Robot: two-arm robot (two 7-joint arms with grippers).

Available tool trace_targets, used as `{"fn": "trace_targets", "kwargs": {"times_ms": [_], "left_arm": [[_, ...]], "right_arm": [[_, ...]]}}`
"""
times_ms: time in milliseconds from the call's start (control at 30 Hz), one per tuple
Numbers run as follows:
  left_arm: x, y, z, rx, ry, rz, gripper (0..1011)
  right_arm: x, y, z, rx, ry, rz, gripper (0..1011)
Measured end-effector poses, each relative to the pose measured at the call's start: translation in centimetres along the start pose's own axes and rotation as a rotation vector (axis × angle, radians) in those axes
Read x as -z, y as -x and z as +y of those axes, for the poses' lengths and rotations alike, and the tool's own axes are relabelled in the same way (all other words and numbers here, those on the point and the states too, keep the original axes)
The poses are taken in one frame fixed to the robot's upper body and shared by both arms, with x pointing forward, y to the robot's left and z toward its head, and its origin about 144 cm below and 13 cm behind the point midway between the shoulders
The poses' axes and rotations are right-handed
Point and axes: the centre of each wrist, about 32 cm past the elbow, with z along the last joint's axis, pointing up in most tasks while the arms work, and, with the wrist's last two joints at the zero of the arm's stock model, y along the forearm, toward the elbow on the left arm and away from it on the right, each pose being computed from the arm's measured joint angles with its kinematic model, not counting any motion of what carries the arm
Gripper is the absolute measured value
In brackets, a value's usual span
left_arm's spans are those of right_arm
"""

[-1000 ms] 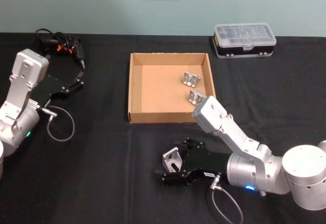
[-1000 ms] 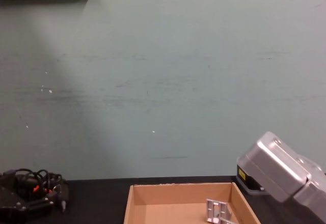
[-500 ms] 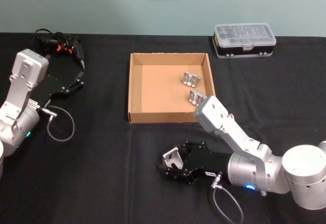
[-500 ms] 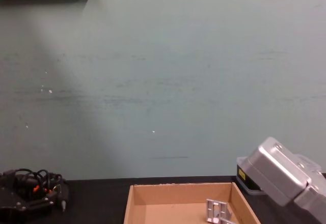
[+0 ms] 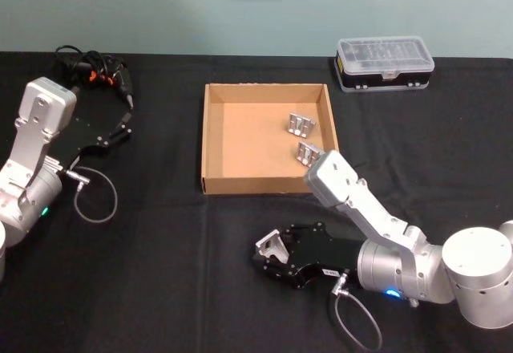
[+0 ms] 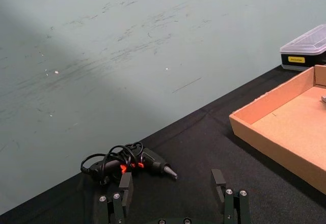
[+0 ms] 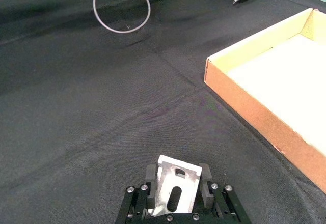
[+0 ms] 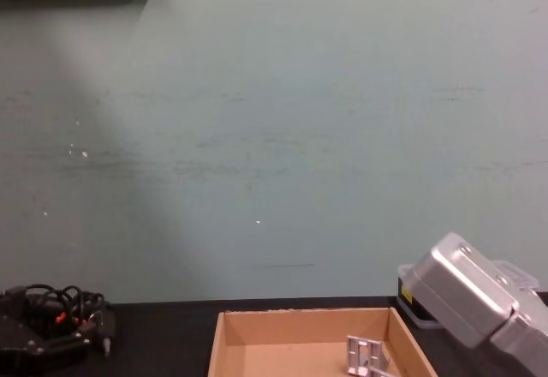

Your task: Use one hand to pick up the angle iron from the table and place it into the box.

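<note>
Right end effector (image 7: 177, 191) clamps angle iron (image 7: 174, 187).

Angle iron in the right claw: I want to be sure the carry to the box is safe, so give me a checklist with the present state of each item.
1. Right claw shut on the angle iron, a finger on either side: ok.
2. Angle iron off the table: cannot tell; the head view does not show a gap.
3. Bare floor left in the box for it: ok; two angle irons already lie by its right wall, and the left part is free.
4. Path from the claw to the box's near wall: ok, bare table between them.
5. Left claw out of the way: ok, open by the cables at the far left.
</note>
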Motion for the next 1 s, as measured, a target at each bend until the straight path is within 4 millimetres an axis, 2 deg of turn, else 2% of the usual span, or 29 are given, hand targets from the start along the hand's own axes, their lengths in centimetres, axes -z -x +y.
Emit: {"fn": "trace_targets", "kwargs": {"times_ms": [300,533,767,1000], "left_arm": [[0.0,0.0,0.0,0.0,0.0,0.0,1000],[0.0,0.0,0.0,0.0,0.0,0.0,1000],[0.0,0.0,0.0,0.0,0.0,0.0,1000],[0.0,0.0,0.0,0.0,0.0,0.0,1000]], "right_arm": [[-0.4,-0.1,0.0,-0.004,-0.014,-0.008,504],[-2.7,-0.6,-0.7,0.004,-0.098,-0.025,504],[-6.0,-1.8,-1.8,0.041,-0.209,-0.078,504],[-7.2,-3.5,-2.3,0.101,-0.252,-0.11,504]]}}
